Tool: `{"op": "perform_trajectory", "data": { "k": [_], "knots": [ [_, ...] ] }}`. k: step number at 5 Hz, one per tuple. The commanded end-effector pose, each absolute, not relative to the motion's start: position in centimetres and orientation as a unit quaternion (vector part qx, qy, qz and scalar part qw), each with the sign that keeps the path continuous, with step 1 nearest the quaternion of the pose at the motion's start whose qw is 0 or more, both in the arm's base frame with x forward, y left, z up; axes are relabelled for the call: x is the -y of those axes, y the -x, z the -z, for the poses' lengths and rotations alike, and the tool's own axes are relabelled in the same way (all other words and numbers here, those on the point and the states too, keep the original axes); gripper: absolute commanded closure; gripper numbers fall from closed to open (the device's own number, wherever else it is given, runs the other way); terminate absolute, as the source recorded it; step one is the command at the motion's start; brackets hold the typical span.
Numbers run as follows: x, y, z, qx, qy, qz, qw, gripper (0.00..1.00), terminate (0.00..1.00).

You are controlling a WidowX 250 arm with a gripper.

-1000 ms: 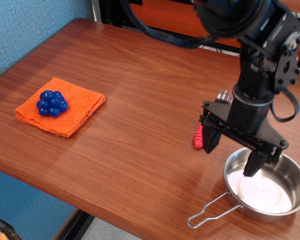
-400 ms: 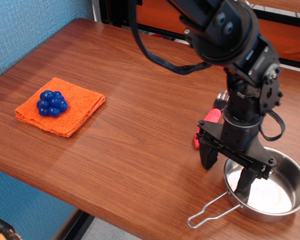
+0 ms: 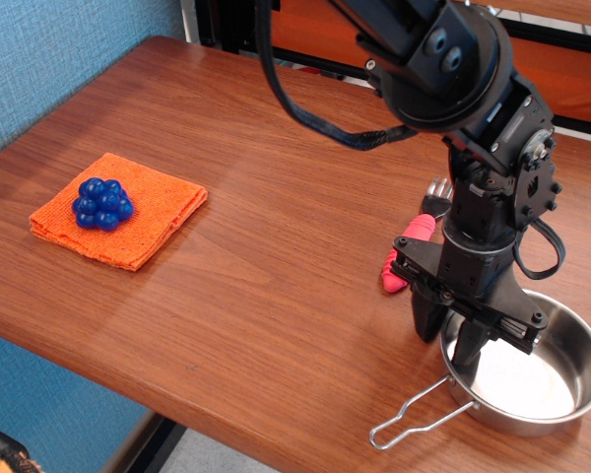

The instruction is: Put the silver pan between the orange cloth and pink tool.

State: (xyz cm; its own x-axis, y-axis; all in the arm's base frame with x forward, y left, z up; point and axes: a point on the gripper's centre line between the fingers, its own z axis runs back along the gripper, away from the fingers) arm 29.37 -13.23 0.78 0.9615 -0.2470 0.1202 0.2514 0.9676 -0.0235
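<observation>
The silver pan (image 3: pixel 544 386) sits at the table's front right, its wire handle (image 3: pixel 414 418) pointing front-left. My gripper (image 3: pixel 450 335) points down at the pan's left rim, one finger outside the wall and one inside, closed in on the rim. The pink tool (image 3: pixel 407 248) lies just left of and behind the pan, partly hidden by my arm. The orange cloth (image 3: pixel 158 212) lies flat at the far left.
A blue bumpy ball cluster (image 3: pixel 102 203) rests on the cloth. The wooden table (image 3: pixel 276 168) has its front edge close under the pan's handle. A blue wall runs along the left.
My gripper has lowered onto the pan's left rim and its fingers have drawn together around it. The pan, cloth and tool have not moved.
</observation>
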Motion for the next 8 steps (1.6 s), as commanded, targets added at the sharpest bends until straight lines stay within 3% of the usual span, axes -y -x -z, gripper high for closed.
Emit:
{"op": "perform_trajectory", "data": {
  "k": [1, 3, 4, 6, 8],
  "knots": [
    [12.5, -29.5, -3.7, 0.078, 0.035, 0.113, 0.99, 1.0, 0.0],
    [10.9, -30.9, -7.3, 0.092, 0.064, 0.068, 0.991, 1.0, 0.0],
    [8.8, -31.8, -8.3, 0.097, 0.057, 0.031, 0.993, 1.0, 0.0],
    [1.5, -34.3, -8.3, 0.112, 0.01, -0.091, 0.989, 1.0, 0.0],
    [-4.1, -37.7, -6.5, 0.101, -0.015, -0.19, 0.976, 1.0, 0.0]
  ]
}}
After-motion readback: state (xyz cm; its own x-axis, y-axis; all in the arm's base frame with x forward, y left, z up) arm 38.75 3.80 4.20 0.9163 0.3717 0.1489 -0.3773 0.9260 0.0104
